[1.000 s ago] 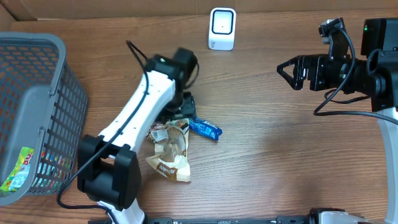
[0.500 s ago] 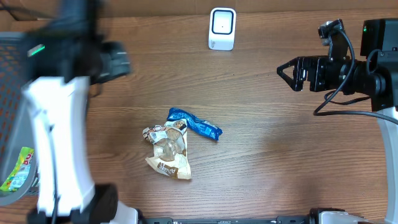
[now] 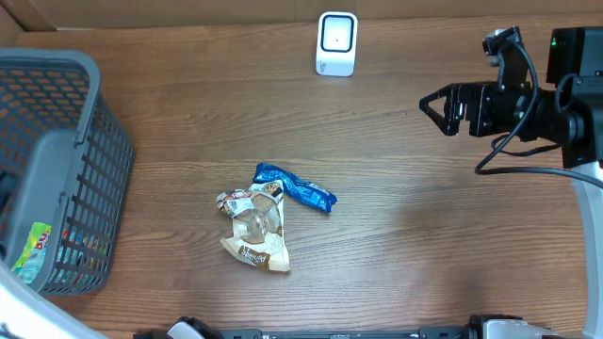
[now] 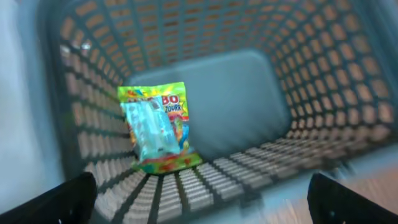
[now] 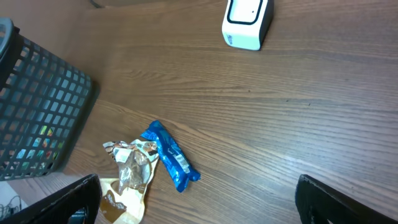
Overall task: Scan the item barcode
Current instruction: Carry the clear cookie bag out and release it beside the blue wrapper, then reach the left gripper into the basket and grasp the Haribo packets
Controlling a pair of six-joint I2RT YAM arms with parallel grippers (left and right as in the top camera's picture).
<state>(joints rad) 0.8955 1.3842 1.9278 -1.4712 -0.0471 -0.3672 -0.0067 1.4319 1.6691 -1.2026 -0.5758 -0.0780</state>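
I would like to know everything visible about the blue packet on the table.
The blue packet is a long, narrow snack wrapper of glossy film, blue with white print too small to read. It lies flat on the wooden table, slanting from upper left to lower right in the overhead view. Its upper left end touches the crumpled tan bag; nothing else touches it.

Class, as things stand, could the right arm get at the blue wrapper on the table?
Probably yes: the right pincer is open, the blue wrapper lies exposed beside the brown packet, and only bare table lies between them.
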